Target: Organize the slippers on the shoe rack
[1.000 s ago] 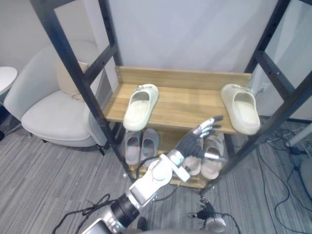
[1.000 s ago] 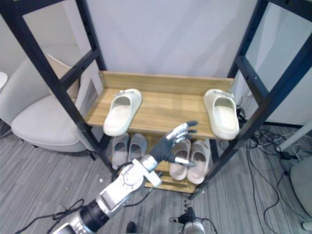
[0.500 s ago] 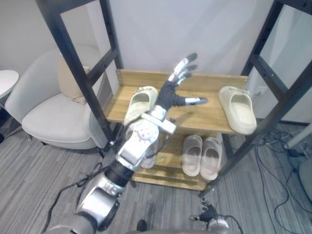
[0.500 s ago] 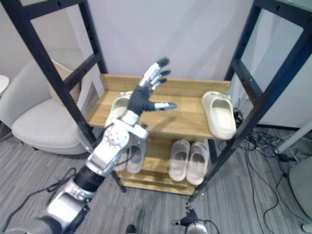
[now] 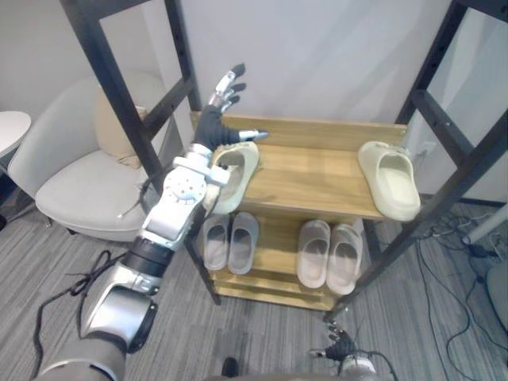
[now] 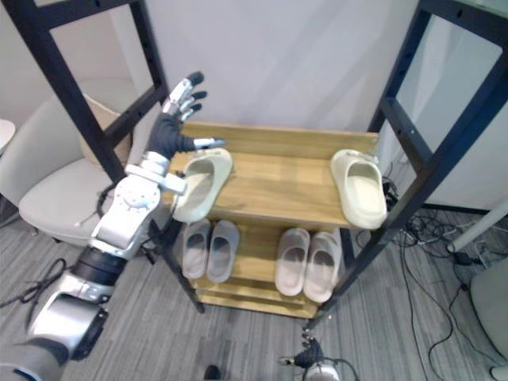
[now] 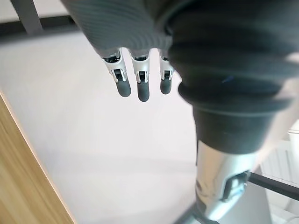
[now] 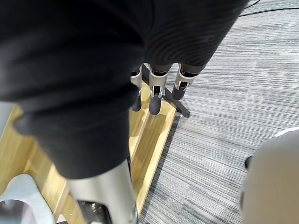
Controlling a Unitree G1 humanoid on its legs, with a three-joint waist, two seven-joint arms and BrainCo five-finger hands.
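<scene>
Slippers (image 5: 230,176): 2 cream on upper shelf (image 5: 317,171); 4 below; left hand (image 5: 210,127) raised, splayed; right hand (image 8: 155,96) uncurled

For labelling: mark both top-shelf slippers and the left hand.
Left slipper (image 5: 246,159): left eye view, toe strap.
Right slipper (image 5: 399,190): left eye view, footbed.
Left hand (image 5: 210,127): left eye view, dark cover.
</scene>
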